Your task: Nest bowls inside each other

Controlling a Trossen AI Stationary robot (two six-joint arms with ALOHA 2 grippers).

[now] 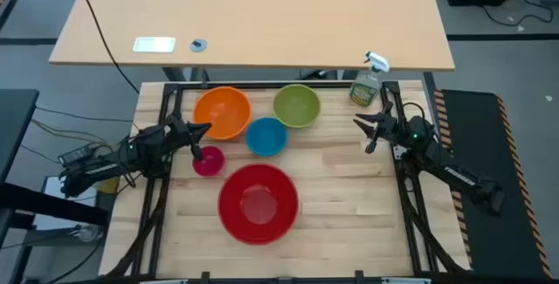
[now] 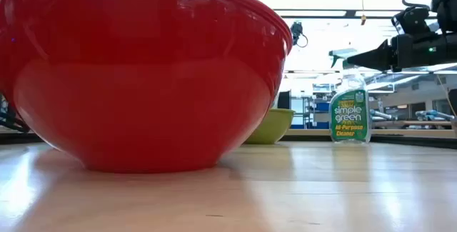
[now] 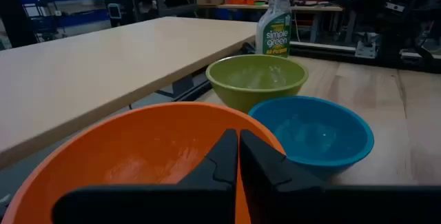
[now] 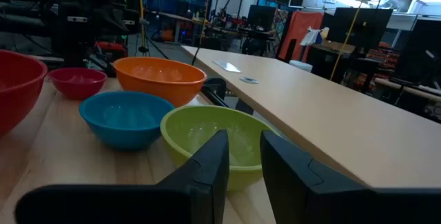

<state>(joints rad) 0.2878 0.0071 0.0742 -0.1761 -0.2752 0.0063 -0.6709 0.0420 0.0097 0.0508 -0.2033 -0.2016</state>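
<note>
Five bowls stand on their bases on the wooden table, each apart from the others: orange [image 1: 222, 112], green [image 1: 296, 105], blue [image 1: 266, 135], small pink [image 1: 208, 160] and large red [image 1: 258, 202]. My left gripper [image 1: 208, 129] is shut and hovers level at the orange bowl's [image 3: 138, 162] left rim, just far of the pink bowl, pointing toward the table's right. My right gripper [image 1: 356, 122] stands at the table's right side, pointing toward the green bowl [image 4: 220, 138]. Its fingers [image 4: 210, 158] are a narrow gap apart with nothing between them. The red bowl [image 2: 143, 68] fills the left and middle of the low view and hides my left gripper there.
A green spray bottle [image 1: 367, 81] stands upright at the table's far right corner, just behind my right arm. A larger tan table [image 1: 262, 13] lies beyond the far edge. Bare wood lies to the right of the red bowl and along the near edge.
</note>
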